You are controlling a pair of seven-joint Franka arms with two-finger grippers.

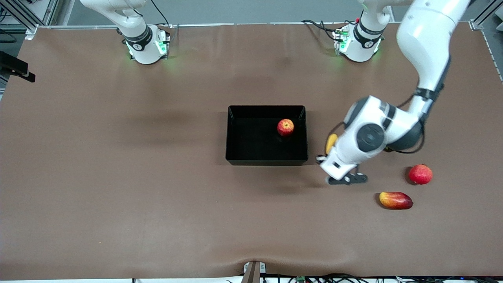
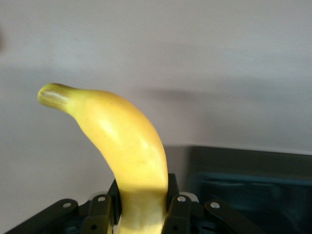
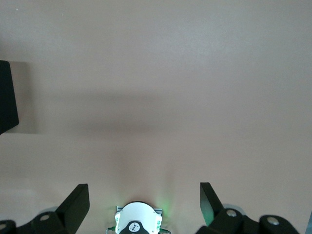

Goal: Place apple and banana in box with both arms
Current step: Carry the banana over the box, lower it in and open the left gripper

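Observation:
The apple (image 1: 285,127) lies inside the black box (image 1: 267,160), close to the wall at the left arm's end. My left gripper (image 2: 143,204) is shut on the yellow banana (image 2: 122,146), held up in the air over the table just beside that same end of the box. In the front view only the banana's tip (image 1: 331,143) shows past the white wrist. The box's rim (image 2: 253,163) appears low in the left wrist view. My right gripper (image 3: 145,204) is open and holds nothing, high over the bare table near its own base, at the left edge of the front view.
A red pomegranate (image 1: 420,174) and a red-yellow mango (image 1: 395,200) lie on the brown table toward the left arm's end, nearer the front camera than the box. A corner of the box (image 3: 7,97) shows in the right wrist view.

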